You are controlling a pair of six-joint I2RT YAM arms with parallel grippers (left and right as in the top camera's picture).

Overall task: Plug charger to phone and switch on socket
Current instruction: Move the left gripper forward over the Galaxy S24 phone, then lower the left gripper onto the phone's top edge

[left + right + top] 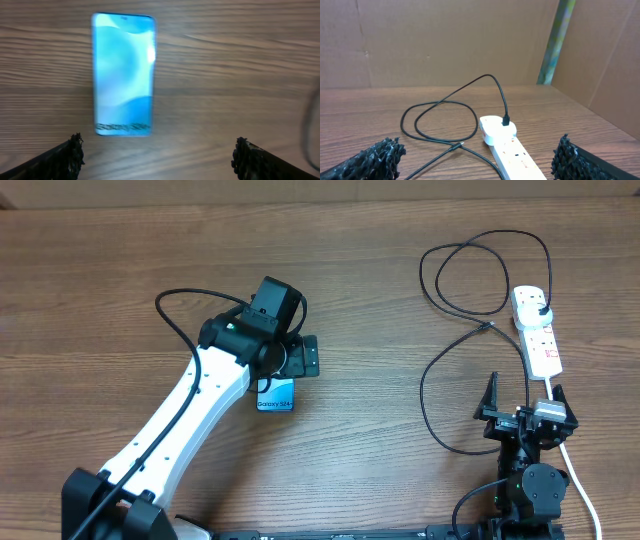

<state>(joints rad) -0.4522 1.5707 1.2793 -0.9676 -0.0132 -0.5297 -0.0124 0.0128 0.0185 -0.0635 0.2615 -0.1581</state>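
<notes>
While the left gripper [157, 152] hangs over the phone [123, 75] with its fingers [67, 157] spread wide and nothing between them, the phone lies flat, screen up, well to the left of the socket [537, 330]. Its long axis runs roughly the same way as the socket's, and the end with the dark "Galaxy" lettering points toward the robot's side. The screen is light blue with a swirly pattern and a thin dark edge, a bit blurry in the wrist view. The charger [440, 370] has its adapter [539, 303] plugged in at the socket's far end. Its cable loops off to the socket's left, with the plug tip [487, 326] lying loose there. The right gripper [525, 402] sits by the socket's near end, fingers spread apart too.
</notes>
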